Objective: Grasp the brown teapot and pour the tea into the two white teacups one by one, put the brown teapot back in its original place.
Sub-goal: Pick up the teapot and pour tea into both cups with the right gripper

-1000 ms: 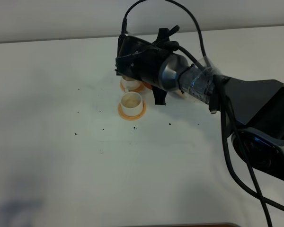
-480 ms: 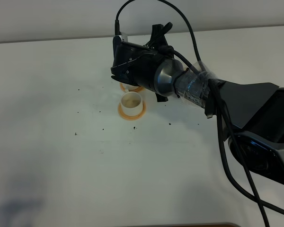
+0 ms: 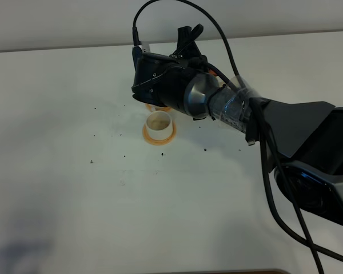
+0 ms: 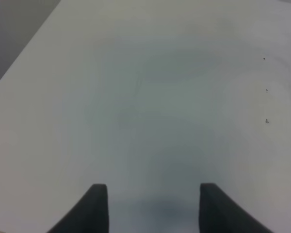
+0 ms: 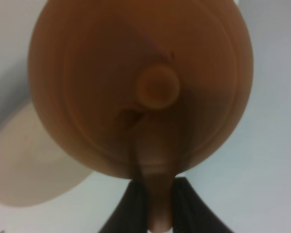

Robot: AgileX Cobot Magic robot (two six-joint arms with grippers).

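Observation:
My right gripper [image 3: 160, 85] reaches across to the far middle of the table. In the right wrist view it [image 5: 155, 196] is shut on the loop handle of the brown teapot [image 5: 136, 82], which fills that view from above with its lid knob showing. The pale beige saucer [image 5: 31, 158] lies below and off to one side of the teapot. One white teacup [image 3: 159, 122] stands on its orange coaster [image 3: 159, 137], just in front of the gripper. The other teacup is hidden under the gripper; only its coaster's edge [image 3: 160, 107] shows. My left gripper [image 4: 153, 208] is open and empty over bare table.
The white table [image 3: 74, 171] carries a few small dark specks left of and in front of the cups. Its far edge runs close behind the gripper. The right arm and its cables [image 3: 274, 125] stretch over the right side.
My right gripper has shifted slightly up and toward the far left and turned at the wrist, so it now covers the far cup and the teapot in the high view.

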